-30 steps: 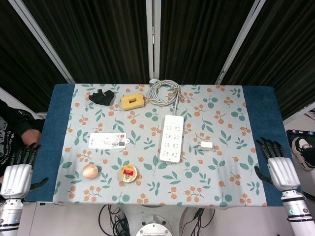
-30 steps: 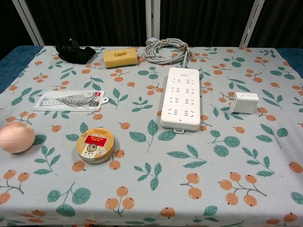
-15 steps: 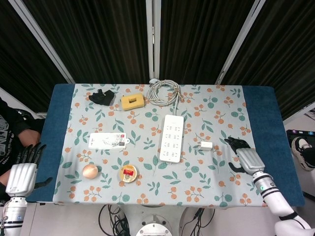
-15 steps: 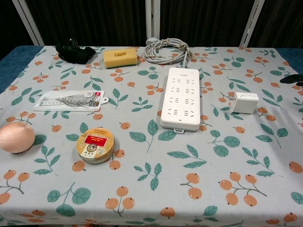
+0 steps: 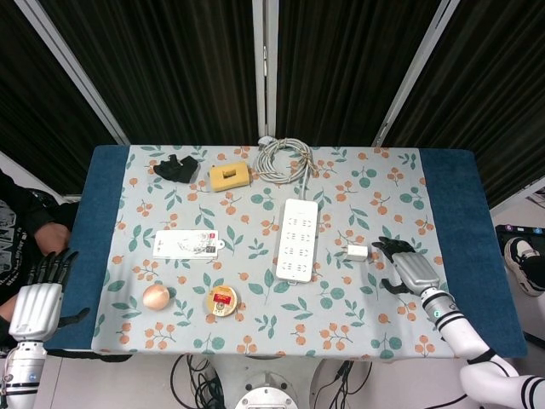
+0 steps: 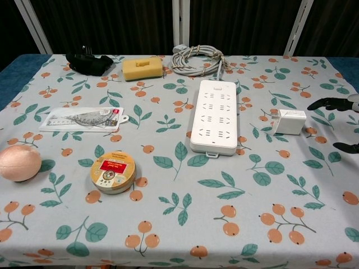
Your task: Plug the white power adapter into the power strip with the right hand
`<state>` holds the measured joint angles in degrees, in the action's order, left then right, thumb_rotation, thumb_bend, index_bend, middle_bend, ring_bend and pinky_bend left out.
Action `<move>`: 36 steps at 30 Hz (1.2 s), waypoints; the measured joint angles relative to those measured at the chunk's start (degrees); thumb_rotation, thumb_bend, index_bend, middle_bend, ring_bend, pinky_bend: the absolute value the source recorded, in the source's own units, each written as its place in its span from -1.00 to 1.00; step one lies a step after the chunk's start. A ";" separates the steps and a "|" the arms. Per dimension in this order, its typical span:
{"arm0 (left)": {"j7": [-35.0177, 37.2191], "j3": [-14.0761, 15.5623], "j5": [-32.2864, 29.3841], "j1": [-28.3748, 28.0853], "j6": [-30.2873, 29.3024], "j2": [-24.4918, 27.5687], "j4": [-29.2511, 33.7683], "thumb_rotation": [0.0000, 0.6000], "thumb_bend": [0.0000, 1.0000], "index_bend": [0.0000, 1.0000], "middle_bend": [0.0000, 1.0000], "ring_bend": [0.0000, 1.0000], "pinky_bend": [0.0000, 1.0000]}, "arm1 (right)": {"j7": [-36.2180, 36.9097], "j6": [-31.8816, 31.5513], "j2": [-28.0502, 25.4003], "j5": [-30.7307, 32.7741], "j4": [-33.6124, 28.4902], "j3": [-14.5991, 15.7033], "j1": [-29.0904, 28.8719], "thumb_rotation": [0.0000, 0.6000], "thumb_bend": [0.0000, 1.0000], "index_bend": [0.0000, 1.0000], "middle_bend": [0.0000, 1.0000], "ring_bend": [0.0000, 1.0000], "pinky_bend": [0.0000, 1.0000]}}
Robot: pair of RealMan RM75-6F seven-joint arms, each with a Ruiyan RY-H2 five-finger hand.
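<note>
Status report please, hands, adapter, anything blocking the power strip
Right robot hand open, just short of white adapter. Left robot hand open, idle. Adapter beside power strip, unplugged. Nothing between them.

Lab-like test setup: dark curtains [image 5: 170, 68], floral-clothed table [image 5: 366, 332].

The adapter [image 5: 357, 252] lay on the table [image 5: 460, 213] just right of the power strip [image 5: 295, 239]. The right hand [image 5: 407, 267] sat just right of the adapter, apart from it.
</note>
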<state>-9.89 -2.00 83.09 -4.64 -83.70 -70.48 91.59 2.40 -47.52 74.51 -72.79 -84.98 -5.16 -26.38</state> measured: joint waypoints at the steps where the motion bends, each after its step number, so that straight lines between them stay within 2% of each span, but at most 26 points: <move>1: 0.04 0.02 0.00 -0.01 0.02 -0.05 -0.08 1.00 -1.00 -0.84 -0.93 -1.00 -1.00 | 0.01 0.01 -0.14 0.14 -0.17 0.03 -0.06 1.00 -0.37 -0.72 -1.00 -1.00 -1.00; 5: -0.01 0.04 0.18 -0.03 -0.11 -0.13 -0.11 1.00 -1.00 -0.84 -0.93 -1.00 -1.00 | 0.61 0.19 -0.38 0.27 -0.39 0.09 -0.41 1.00 -0.37 -0.71 -1.00 -1.00 -1.00; 9: -0.21 0.10 0.24 0.05 -0.26 -0.09 0.09 1.00 -1.00 -0.84 -0.93 -1.00 -1.00 | 0.39 1.21 -0.40 0.58 -0.38 0.34 -1.05 1.00 -0.37 -0.61 -1.00 -1.00 -1.00; 23: -0.41 0.24 0.17 0.29 -0.52 -0.20 0.22 1.00 -1.00 -0.84 -0.93 -1.00 -1.00 | 0.75 2.16 -0.07 0.79 -0.68 0.59 -2.80 1.00 -0.37 -0.61 -1.00 -1.00 -1.00; 36: 0.07 0.25 0.02 0.35 -0.43 -0.37 -0.26 1.00 -1.00 -0.84 -0.93 -1.00 -1.00 | -1.32 0.32 0.04 -0.80 -3.20 0.29 -4.23 1.00 -0.37 -0.61 -1.00 -1.00 -1.00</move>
<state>-9.82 -1.75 83.11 -4.29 -84.13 -70.85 91.33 1.08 -47.21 74.55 -73.59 -88.18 -4.87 -30.61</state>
